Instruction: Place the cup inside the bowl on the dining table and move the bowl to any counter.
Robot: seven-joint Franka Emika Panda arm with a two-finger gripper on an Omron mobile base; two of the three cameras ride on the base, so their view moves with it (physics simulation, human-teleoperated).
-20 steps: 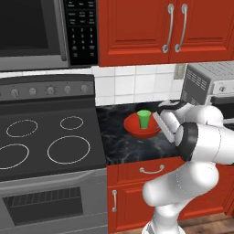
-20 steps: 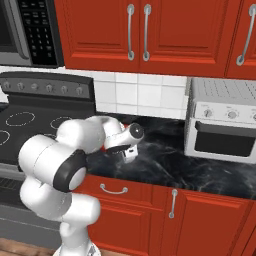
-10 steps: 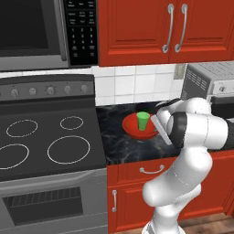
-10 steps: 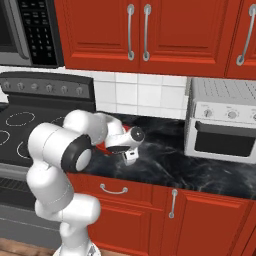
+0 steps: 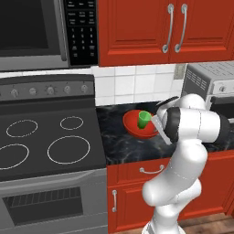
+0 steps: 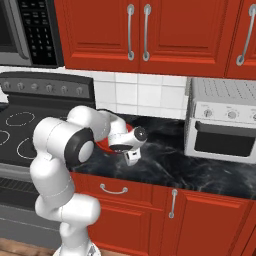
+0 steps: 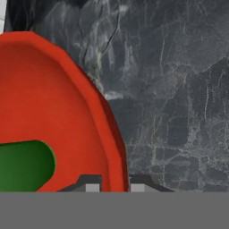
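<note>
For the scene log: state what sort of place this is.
A home kitchen, rendered: an electric stove under a microwave, red cabinets, and a black marble counter holding a toaster oven.

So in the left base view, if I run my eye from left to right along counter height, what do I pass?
Stove cooktop → red bowl → green cup standing in it → robot's white arm → toaster oven at the right edge.
</note>
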